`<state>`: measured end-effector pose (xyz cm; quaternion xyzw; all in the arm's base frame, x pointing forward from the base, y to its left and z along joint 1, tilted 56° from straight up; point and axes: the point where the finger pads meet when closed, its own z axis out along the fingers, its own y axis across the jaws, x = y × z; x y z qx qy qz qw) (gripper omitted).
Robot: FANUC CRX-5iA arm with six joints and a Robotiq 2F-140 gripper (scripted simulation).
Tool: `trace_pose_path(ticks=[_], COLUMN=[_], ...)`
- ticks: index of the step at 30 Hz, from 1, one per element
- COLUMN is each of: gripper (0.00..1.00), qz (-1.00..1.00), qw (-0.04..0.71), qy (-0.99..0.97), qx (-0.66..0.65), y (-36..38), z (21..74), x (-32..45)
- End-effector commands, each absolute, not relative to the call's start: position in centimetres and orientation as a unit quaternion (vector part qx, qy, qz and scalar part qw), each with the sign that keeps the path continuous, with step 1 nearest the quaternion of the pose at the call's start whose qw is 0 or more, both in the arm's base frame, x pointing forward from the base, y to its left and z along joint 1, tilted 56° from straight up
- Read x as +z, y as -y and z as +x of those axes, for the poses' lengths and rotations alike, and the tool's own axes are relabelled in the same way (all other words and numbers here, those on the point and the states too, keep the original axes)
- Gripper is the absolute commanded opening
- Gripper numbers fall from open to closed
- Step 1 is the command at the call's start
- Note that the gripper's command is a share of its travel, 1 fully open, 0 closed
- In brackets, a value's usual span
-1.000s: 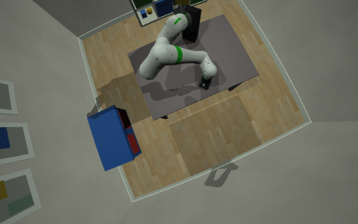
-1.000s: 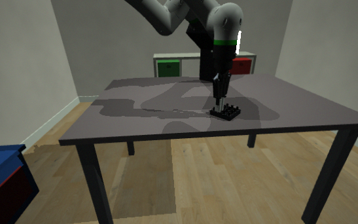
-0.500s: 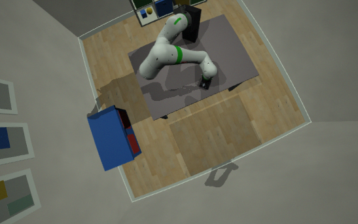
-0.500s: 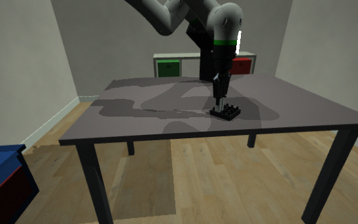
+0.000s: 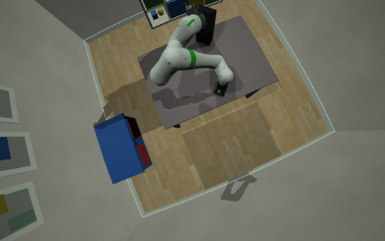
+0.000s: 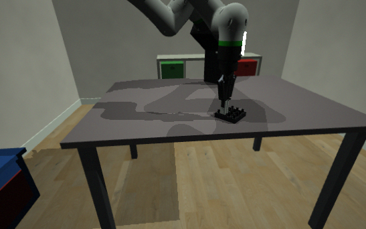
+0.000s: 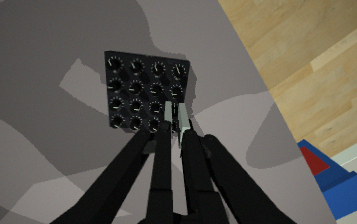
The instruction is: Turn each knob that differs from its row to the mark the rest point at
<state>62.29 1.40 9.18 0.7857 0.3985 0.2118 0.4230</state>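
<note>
Knob box (image 7: 129, 80) sits flat on the grey table (image 6: 146, 127), right under the gripper (image 7: 175, 119), whose tips come down near the box's corner nearest the wrist camera, over the edge knob next to the corner one, in the second row from the camera, hidden between them. Box is a square black slab, four by four small round black knobs with white lines and rings of marks. Gripper has black links and pale flat pads (image 7: 184, 120), nearly closed, narrow gap, clenched on that edge knob. Arm (image 5: 175, 60) is smooth white with green bands.
</note>
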Motion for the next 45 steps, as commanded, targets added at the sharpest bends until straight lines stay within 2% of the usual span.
trace_pose_path(ticks=[1,45], gripper=[0.05,0.05], qz=[0.786,0.798], qw=[0.423,0.416], qy=[-0.399,-0.373], qx=[0.212,0.225], y=[-1.42,-1.42], z=[62.28,62.29], x=[9.19,9.19])
